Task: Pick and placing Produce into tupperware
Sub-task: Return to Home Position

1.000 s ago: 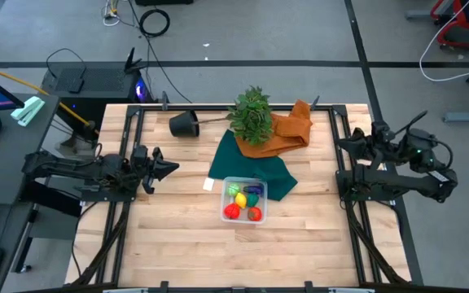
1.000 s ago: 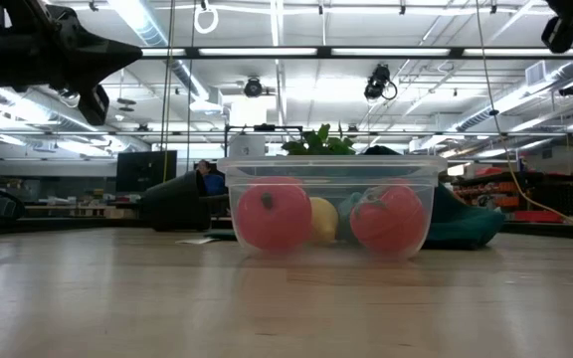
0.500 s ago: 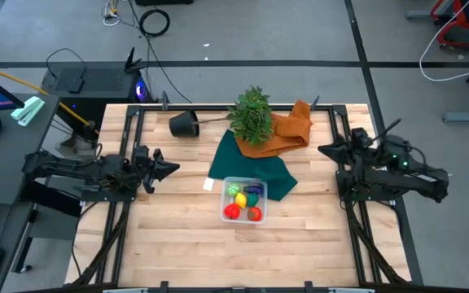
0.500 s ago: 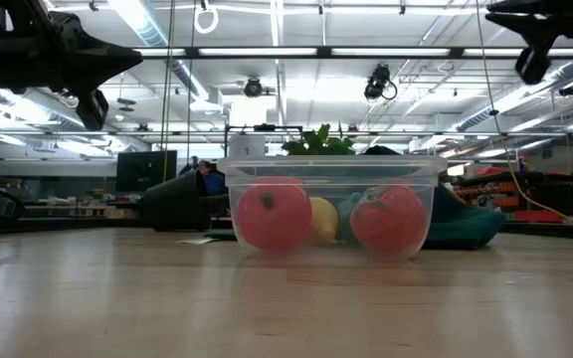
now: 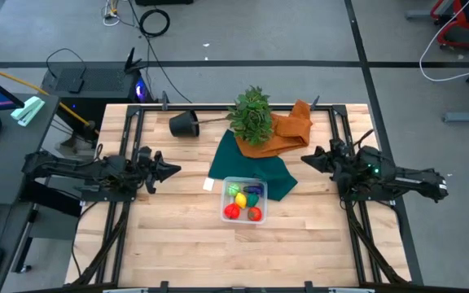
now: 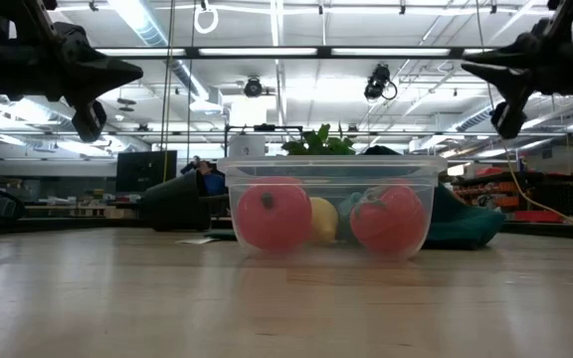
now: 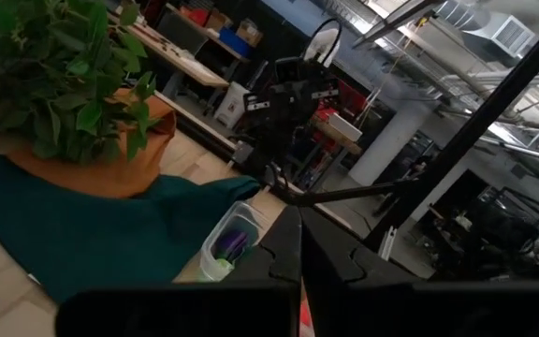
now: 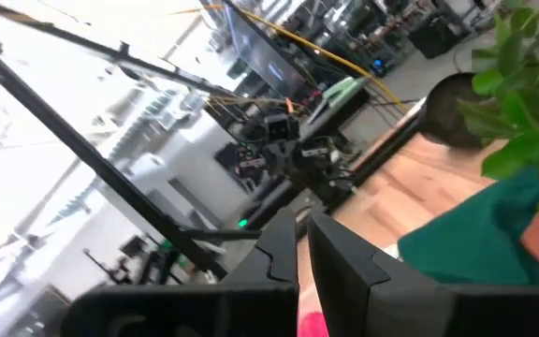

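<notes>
The clear tupperware (image 5: 243, 180) stands on the wooden table near its middle and also shows in the low view (image 6: 331, 169). It holds the produce: two red pieces (image 5: 232, 212) (image 5: 255, 215), a yellow one (image 5: 240, 199), two green ones (image 5: 234, 190) and a dark blue one (image 5: 254, 195). My left gripper (image 5: 176, 169) is shut and empty, in the air left of the container, pointing at it. My right gripper (image 5: 304, 159) is shut and empty, in the air to the container's right and a little farther back, pointing toward it.
A potted plant lies on its side at the back, black pot (image 5: 184, 124) left, leaves (image 5: 252, 114) right. An orange cloth (image 5: 293, 129) and a dark green cloth (image 5: 247, 159) lie behind the container. A small white block (image 5: 208, 185) lies at the container's left.
My right gripper has swung out from its folded place at the table's right edge, going toward the table's left and down, and now points at the container. My left gripper has sunk a little. The container and produce have not moved.
</notes>
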Tool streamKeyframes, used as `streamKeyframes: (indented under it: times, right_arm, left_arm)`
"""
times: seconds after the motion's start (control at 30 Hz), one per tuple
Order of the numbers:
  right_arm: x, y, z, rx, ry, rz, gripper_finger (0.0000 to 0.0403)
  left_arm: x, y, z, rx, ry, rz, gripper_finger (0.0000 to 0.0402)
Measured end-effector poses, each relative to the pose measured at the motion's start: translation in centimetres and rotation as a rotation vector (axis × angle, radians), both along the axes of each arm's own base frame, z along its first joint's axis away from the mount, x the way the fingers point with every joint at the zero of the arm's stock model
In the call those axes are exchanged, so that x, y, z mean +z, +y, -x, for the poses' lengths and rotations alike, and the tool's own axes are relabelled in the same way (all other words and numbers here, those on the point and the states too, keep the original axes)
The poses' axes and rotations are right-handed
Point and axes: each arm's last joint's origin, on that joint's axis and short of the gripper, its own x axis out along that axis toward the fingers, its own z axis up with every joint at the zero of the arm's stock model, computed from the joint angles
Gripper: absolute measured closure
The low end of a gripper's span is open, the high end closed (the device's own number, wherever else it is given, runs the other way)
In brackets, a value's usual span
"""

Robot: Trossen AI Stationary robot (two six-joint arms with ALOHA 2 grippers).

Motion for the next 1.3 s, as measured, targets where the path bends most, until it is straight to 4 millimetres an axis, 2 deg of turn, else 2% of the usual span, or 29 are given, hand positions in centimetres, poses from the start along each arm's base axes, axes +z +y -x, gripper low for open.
streamKeyframes:
  times: [0.13,0.4,0.7,0.8,0.9,1.0,1.07,1.3]
  right_arm:
    - [-0.7,-0.1,-0.2,-0.008,0.015,-0.019,0.0403]
    - [-0.5,-0.2,-0.1,-0.049,-0.001,-0.035,0.0403]
    - [-0.5,-0.2,-0.1,-0.036,0.001,-0.075,0.0403]
    - [-1.0,-0.2,-0.2,-0.053,0.062,0.018,0.0403]
    - [-2.0,-0.2,-0.3,-0.060,0.184,0.194,0.0403]
    - [-2.1,-0.2,-0.4,-0.081,0.220,0.419,0.0403]
    - [-2.2,-0.2,-0.5,-0.083,0.243,0.509,0.0403]
    - [-2.6,-0.2,-0.8,-0.060,0.294,0.590,0.0403]
  left_arm:
    - [0.0,0.0,0.0,0.000,-0.001,0.001,0.0391]
    - [-0.1,0.0,0.0,0.000,0.005,0.003,0.0396]
    - [-0.1,0.0,0.0,0.007,0.011,-0.002,0.0350]
    - [-0.1,0.0,0.0,0.007,0.010,0.015,0.0342]
    - [-0.3,0.0,0.0,0.027,0.063,-0.211,0.0338]
    - [-0.4,0.0,0.0,0.042,0.098,-0.452,0.0339]
    - [-0.4,0.0,0.0,0.049,0.112,-0.562,0.0342]
    - [-0.4,0.0,0.0,0.055,0.130,-0.674,0.0349]
